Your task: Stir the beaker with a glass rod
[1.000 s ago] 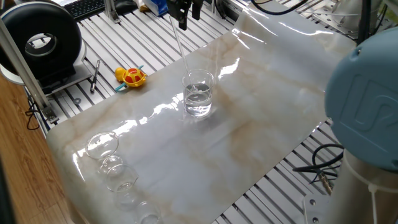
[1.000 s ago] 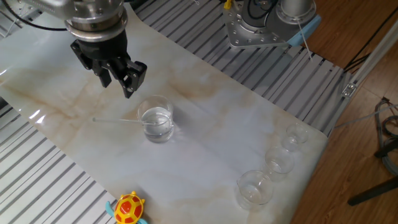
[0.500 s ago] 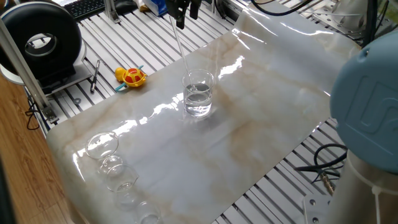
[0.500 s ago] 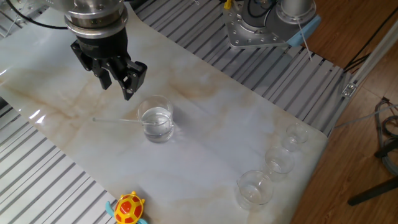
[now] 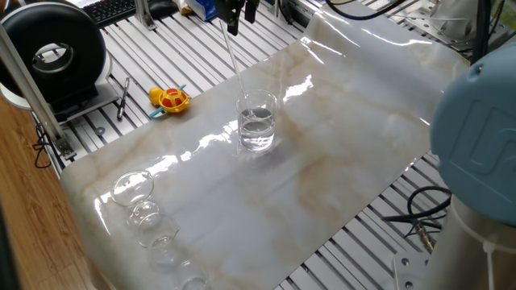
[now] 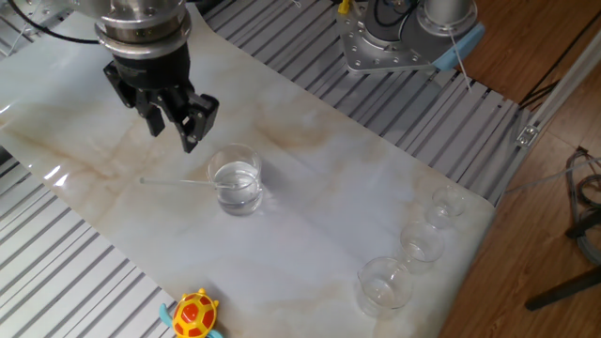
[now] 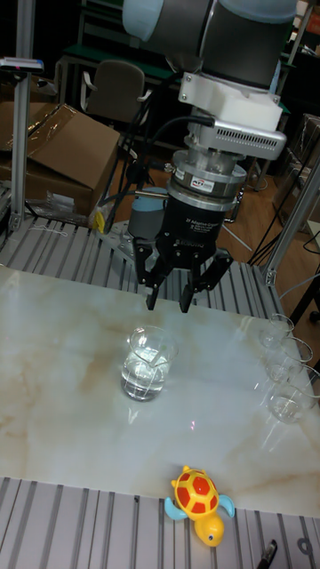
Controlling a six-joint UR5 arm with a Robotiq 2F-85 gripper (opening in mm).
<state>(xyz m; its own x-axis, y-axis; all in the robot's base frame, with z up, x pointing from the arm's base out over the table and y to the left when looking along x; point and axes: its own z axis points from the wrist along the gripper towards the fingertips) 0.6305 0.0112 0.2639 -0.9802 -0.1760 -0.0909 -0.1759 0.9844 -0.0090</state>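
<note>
The beaker (image 5: 256, 121) (image 6: 235, 178) (image 7: 147, 362) stands upright on the marbled mat, part full of clear liquid. The glass rod (image 5: 232, 56) (image 6: 178, 182) rests in it, leaning on the rim with its free end slanting up and out to one side. Nothing holds the rod. My gripper (image 6: 176, 136) (image 7: 169, 302) hangs above and just behind the beaker, open, with nothing between its fingers. In one fixed view the gripper (image 5: 235, 20) is mostly cut off by the top edge, near the rod's upper end.
A yellow and red toy turtle (image 5: 169, 98) (image 6: 192, 314) (image 7: 200, 502) lies partly off the mat on the slatted table. Several small round glass vessels (image 5: 137, 197) (image 6: 408, 253) (image 7: 284, 382) stand in a row at one end of the mat. The arm's base (image 6: 404, 38) is behind the mat.
My gripper has shifted slightly at the same height. The rod and the beaker have not moved.
</note>
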